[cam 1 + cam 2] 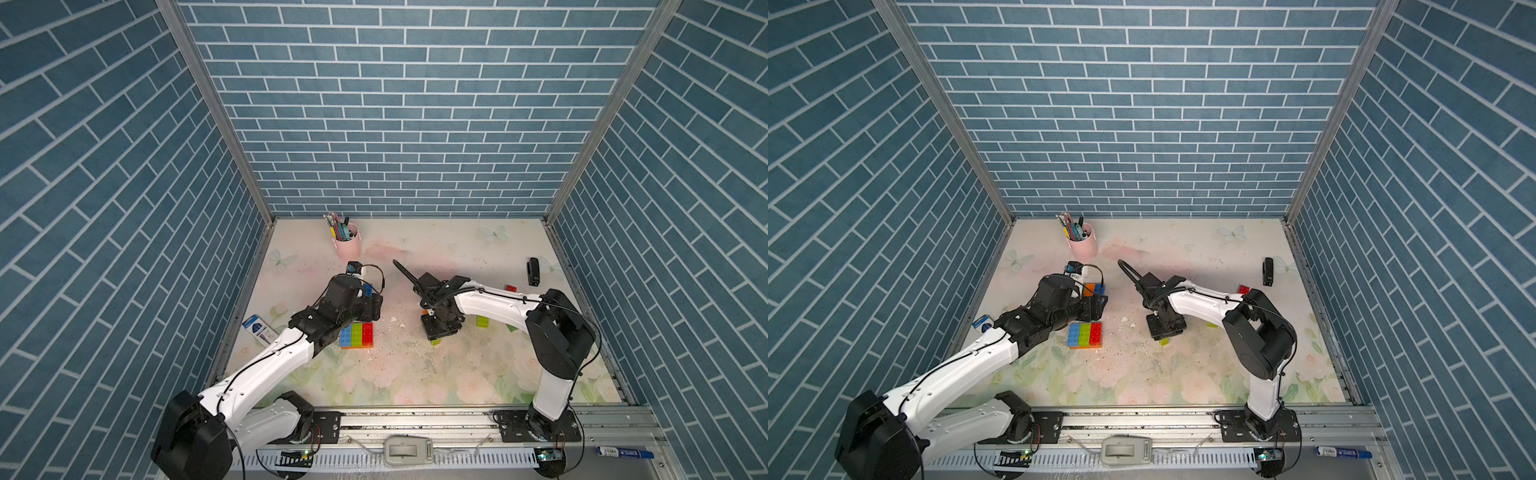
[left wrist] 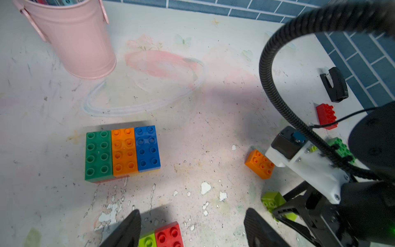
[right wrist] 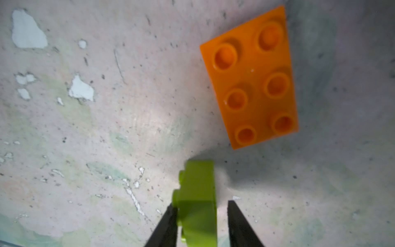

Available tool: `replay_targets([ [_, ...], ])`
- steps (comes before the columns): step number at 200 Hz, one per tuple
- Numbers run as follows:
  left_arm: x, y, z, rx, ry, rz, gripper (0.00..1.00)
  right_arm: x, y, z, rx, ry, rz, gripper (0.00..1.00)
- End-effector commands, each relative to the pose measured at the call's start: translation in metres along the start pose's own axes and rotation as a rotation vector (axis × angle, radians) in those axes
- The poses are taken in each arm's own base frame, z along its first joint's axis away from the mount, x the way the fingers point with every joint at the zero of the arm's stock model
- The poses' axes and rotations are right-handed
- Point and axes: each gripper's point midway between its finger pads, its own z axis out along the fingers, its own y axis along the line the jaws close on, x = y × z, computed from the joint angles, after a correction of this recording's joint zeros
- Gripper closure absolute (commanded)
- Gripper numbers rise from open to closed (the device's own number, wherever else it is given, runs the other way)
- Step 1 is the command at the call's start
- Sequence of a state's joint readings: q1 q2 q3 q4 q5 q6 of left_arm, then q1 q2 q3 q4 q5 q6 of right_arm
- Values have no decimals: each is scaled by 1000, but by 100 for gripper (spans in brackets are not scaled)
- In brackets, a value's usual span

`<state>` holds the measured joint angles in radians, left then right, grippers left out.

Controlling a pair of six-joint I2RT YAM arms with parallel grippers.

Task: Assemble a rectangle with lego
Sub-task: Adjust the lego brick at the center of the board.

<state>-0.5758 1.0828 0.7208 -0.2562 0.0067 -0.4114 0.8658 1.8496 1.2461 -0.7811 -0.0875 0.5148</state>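
Blue brick-pattern walls, scuffed floral tabletop (image 1: pixel 415 374). Left gripper (image 2: pixel 192 231) spread wide above blue-lime-red block (image 1: pixel 356 335); green-orange-blue block (image 2: pixel 123 153) near it. Right gripper (image 3: pixel 201 203) narrow around lime brick (image 3: pixel 196 192), studs sideways: one finger touching, slight gap at the other. Orange brick (image 3: pixel 250 81) just beside.

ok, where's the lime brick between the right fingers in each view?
Top view: lime brick, mid-table.
Top view: same spot.
Left wrist: lime brick near the loose orange brick.
Right wrist: lime brick between the fingers.
Landmark: white paint chips alongside.
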Motion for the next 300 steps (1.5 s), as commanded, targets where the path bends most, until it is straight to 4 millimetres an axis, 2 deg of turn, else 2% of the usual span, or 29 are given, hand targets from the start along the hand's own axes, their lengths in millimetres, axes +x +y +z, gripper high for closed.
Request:
replay_targets([
  [1,12,-1,2,22,44,-22,24,-3,1,-7,0,-15,-28,73],
  [21,18,-12,3,88,76,-72,26,-6,4,-31,-103,-77,49,82],
  [26,16,-24,3,139,74,-86,27,-6,5,-37,-142,-98,81,83],
  [28,23,-27,5,155,88,-89,26,-8,5,-41,-162,-114,97,83],
  [38,33,-56,6,226,90,-51,22,-19,5,-61,-257,-195,190,84],
  [52,44,-92,4,248,67,51,14,-35,2,-86,-403,-314,355,84],
  [61,50,-107,8,270,72,41,12,-42,1,-98,-495,-379,452,84],
  [83,64,-129,27,329,115,-64,11,-46,7,-107,-627,-437,577,85],
  [110,60,-155,31,406,96,-90,15,-42,15,-110,-671,-440,597,85],
  [137,60,-158,36,425,87,-115,25,-39,22,-115,-723,-433,595,85],
  [163,55,-153,41,415,77,-129,35,-34,29,-119,-752,-417,580,85],
  [213,40,-147,43,422,44,-155,62,-25,37,-115,-814,-371,575,84],
  [228,38,-144,44,420,42,-160,66,-24,38,-116,-824,-370,569,84],
  [246,37,-139,46,414,41,-164,75,-24,39,-118,-843,-375,566,83],
  [260,35,-138,48,419,43,-163,82,-24,42,-120,-859,-372,559,79],
  [281,38,-143,52,436,60,-142,88,-24,42,-121,-878,-372,562,66],
  [300,52,-141,58,432,107,-116,89,-22,21,-118,-836,-387,609,52],
])
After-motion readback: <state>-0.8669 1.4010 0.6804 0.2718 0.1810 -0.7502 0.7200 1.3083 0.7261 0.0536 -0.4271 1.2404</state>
